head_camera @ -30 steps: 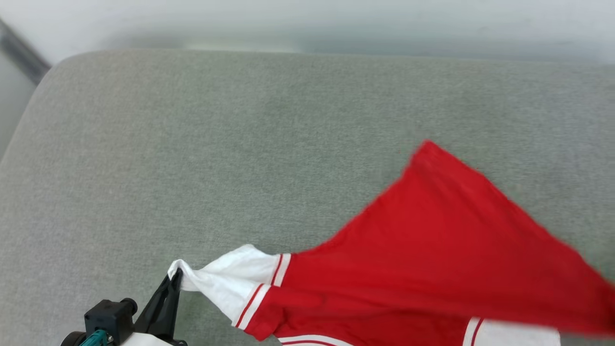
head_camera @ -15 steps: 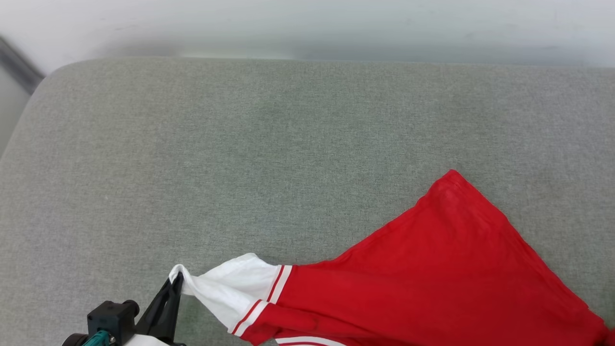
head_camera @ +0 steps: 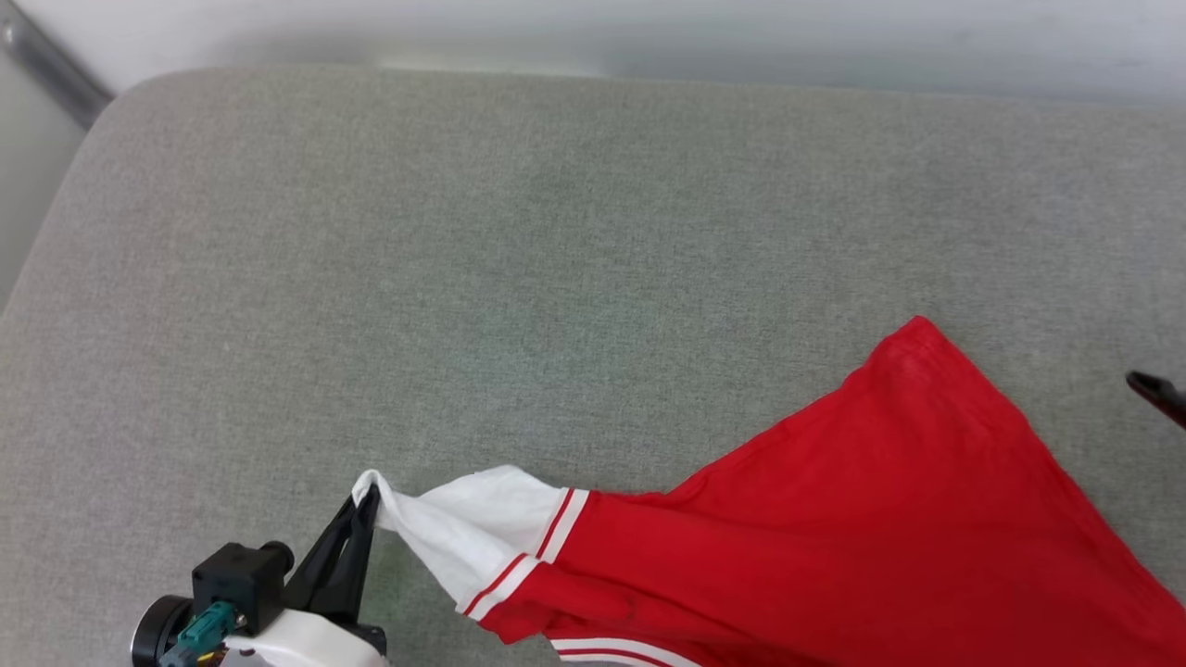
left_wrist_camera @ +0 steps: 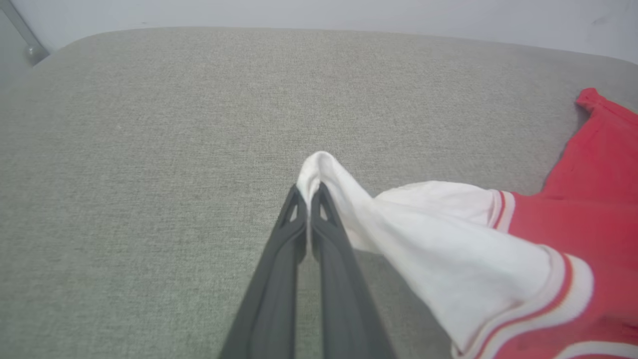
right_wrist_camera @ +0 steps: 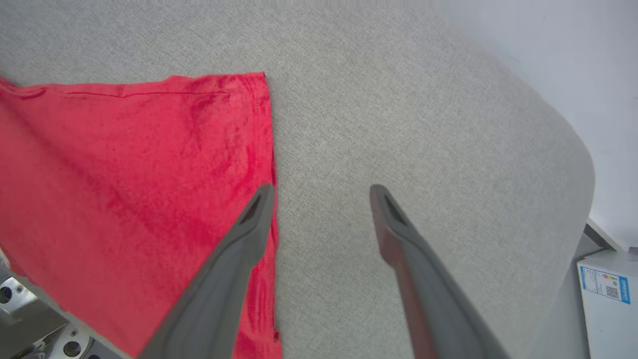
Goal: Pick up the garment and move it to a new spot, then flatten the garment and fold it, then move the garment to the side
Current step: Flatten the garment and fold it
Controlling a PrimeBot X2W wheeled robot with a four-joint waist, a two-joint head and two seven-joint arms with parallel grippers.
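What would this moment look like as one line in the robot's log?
left gripper: shut on garment, at white sleeve tip | right gripper: open, empty, by red edge | garment: mostly lying on grey cushion

i noted a grey-green upholstered cushion (head_camera: 463, 278) with rounded far corners. the garment (head_camera: 880, 519) lay on its near right part, red body spread flat, its white sleeve (head_camera: 473, 528) lifted clear at the left.
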